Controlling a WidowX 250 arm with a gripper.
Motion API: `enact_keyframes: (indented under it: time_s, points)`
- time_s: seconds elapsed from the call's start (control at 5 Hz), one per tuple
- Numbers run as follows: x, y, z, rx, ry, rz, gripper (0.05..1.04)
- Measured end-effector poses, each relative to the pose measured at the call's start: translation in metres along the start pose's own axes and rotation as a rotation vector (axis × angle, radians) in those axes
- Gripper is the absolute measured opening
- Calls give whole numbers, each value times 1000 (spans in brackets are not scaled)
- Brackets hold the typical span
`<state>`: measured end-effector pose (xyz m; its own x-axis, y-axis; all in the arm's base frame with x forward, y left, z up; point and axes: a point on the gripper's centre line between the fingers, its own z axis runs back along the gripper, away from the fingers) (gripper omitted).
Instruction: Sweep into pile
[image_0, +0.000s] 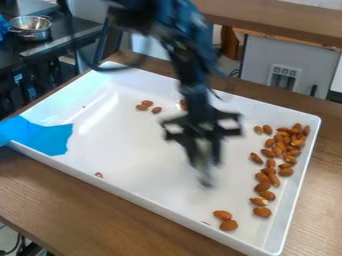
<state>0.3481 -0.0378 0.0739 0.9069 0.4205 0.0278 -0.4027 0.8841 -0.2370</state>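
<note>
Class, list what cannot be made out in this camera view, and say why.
All in the camera view:
- End effector: motion-like blur hides what it touches.
- Almond beside the arm: partly hidden by it.
- Blue material: cut off by the left edge.
- Reddish fragment in the tray: too small to identify.

wooden counter (320, 170), dark bench behind (67, 37)

The black WidowX arm (180, 50) comes in from the top edge, left of centre, and slants down towards the middle of the view. Its black gripper (206, 181) hangs below the wrist (195, 97), pointing steeply down (dark, open-framed brackets jut out on either side of its upper part).
</note>
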Motion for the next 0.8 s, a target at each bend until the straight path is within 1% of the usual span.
enact_keyframes:
  time_s: [0.2,0.4,0.6,0.8]
  points:
    - [18,41,31,-19,-26,-13,381]
    - [39,76,46,40,-85,-35,381]
    - [55,124,36,168,-58,-100,381]
    - [72,150,23,250,-78,-142,381]
